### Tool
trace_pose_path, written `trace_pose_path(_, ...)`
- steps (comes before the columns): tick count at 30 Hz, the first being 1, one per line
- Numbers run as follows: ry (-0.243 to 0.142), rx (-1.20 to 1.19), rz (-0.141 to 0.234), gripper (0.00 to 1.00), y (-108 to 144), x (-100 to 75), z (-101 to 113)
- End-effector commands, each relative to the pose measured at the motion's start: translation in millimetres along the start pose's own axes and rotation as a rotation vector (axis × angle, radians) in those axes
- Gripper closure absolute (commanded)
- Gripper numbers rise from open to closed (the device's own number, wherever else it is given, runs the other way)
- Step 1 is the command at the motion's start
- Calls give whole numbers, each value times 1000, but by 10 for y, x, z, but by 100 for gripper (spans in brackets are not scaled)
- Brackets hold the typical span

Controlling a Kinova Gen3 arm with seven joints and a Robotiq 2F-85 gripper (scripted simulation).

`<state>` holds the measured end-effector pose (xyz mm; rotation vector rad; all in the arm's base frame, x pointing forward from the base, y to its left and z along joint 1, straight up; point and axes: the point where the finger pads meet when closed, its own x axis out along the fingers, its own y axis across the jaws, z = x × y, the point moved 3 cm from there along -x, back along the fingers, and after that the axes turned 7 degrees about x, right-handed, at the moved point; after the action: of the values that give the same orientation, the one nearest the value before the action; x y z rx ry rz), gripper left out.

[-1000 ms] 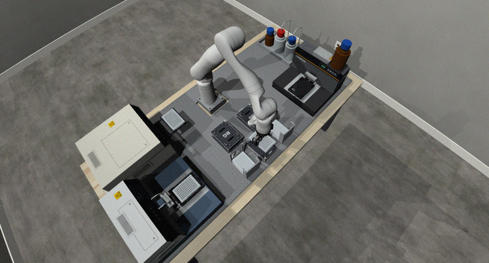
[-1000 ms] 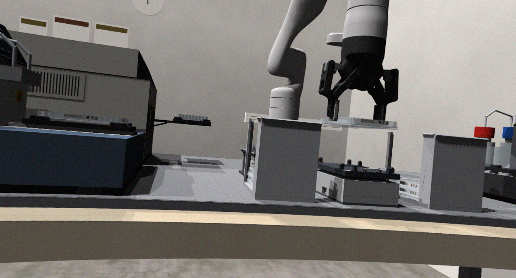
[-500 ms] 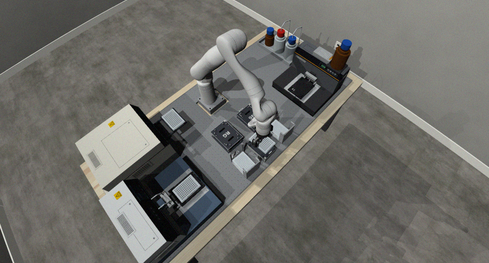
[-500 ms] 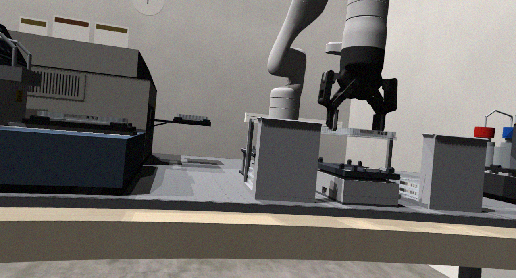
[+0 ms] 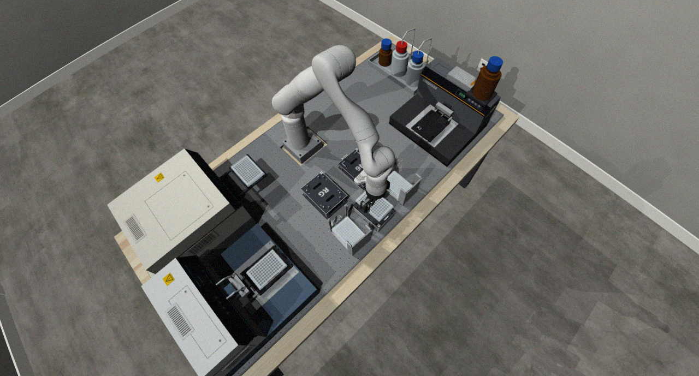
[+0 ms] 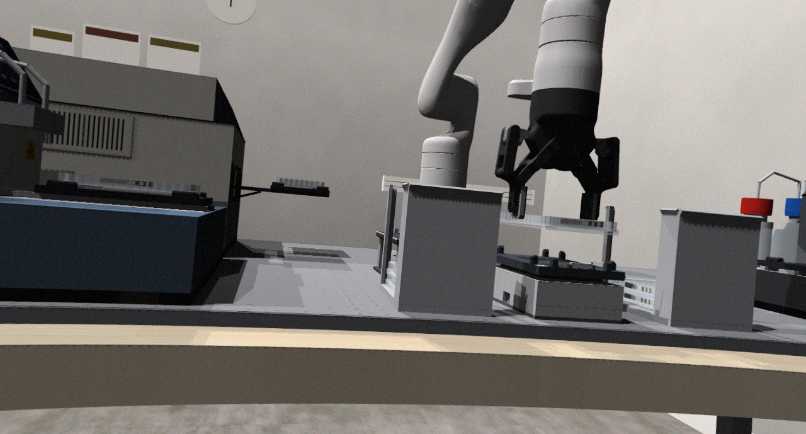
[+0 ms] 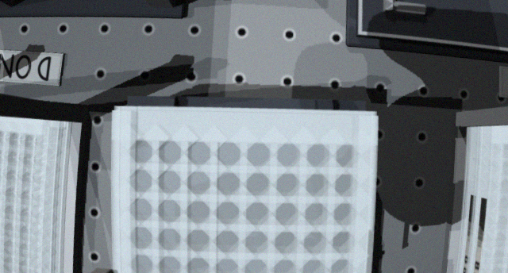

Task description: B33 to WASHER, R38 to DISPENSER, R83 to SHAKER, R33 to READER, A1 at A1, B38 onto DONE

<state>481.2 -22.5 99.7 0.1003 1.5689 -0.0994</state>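
Observation:
My gripper [image 6: 552, 211] is shut across the width of clear plate R83 [image 6: 558, 223] and holds it level, a short way above the SHAKER platform [image 6: 558, 265]. The platform's black top with its locators is bare. From above, the plate [image 5: 380, 208] hangs between the DONE rack [image 5: 349, 231] and the IN rack [image 5: 403, 185]. The lower middle of the wrist view is filled by the plate's wells [image 7: 244, 194]. Plate R38 [image 6: 129, 182] [image 5: 265, 269] lies on the WASHER. The DISPENSER nest [image 5: 432, 125] is bare. A plate [image 5: 247, 170] lies on the READER tray; I cannot read its label.
The DONE rack wall [image 6: 448, 248] stands close to the left of the shaker and the IN rack wall [image 6: 707, 268] to its right, with a thin post [image 6: 607, 234] between. The RG nest [image 5: 327, 195] and N6 nest [image 5: 353, 165] are behind. Bottles [image 5: 400, 56] stand at the far end.

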Motion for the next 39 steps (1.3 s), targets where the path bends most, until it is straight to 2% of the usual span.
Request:
trace_pose_path(1, -2, 0, 0, 6, 1, 39, 6)
trace_pose_path(25, -2, 0, 0, 6, 1, 72, 6)
trace_pose_path(39, -2, 0, 0, 6, 1, 254, 7)
